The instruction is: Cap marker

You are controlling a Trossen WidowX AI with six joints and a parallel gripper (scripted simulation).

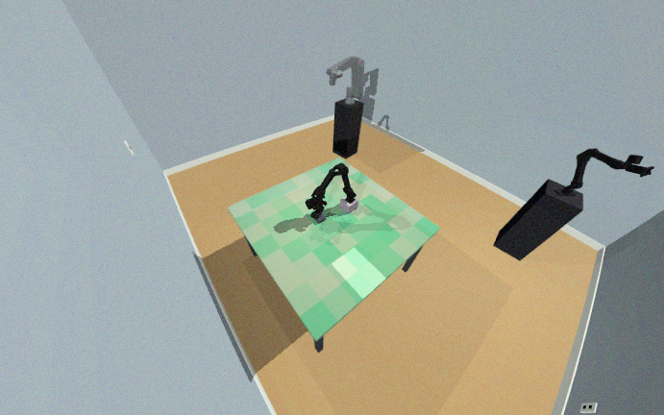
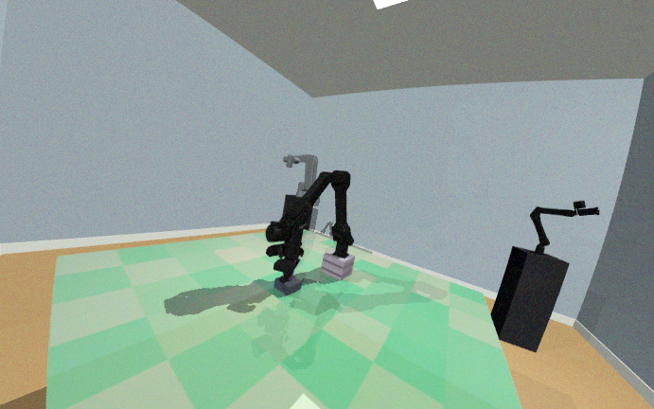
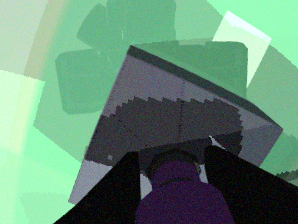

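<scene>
1. The gripper (image 3: pixel 172 163) pointed straight down over the holder block (image 3: pixel 180 112), and its two black fingers were closed on the purple cap (image 3: pixel 176 196)
2. In the wrist view the cap stood between the fingers and directly above the top face of the block; the marker itself was hidden under the cap, so I could not tell how deep the cap sat on it
3. In the exterior view the gripper (image 2: pixel 286 269) hung just above the small grey block (image 2: pixel 288 284) on the green checked table (image 2: pixel 115 315)
4. The arm's base (image 2: pixel 338 265), a pale lilac box, stood near the block, to its right and a little behind
5. Well apart from the table, a black pedestal (image 2: pixel 527 300) with a second dark arm stood on the floor at the right
6. Another pedestal (image 1: pixel 347 129) with a grey arm stood behind the table, close to the wall
7. Dark shadows of the arm lay on the table around the block
</scene>
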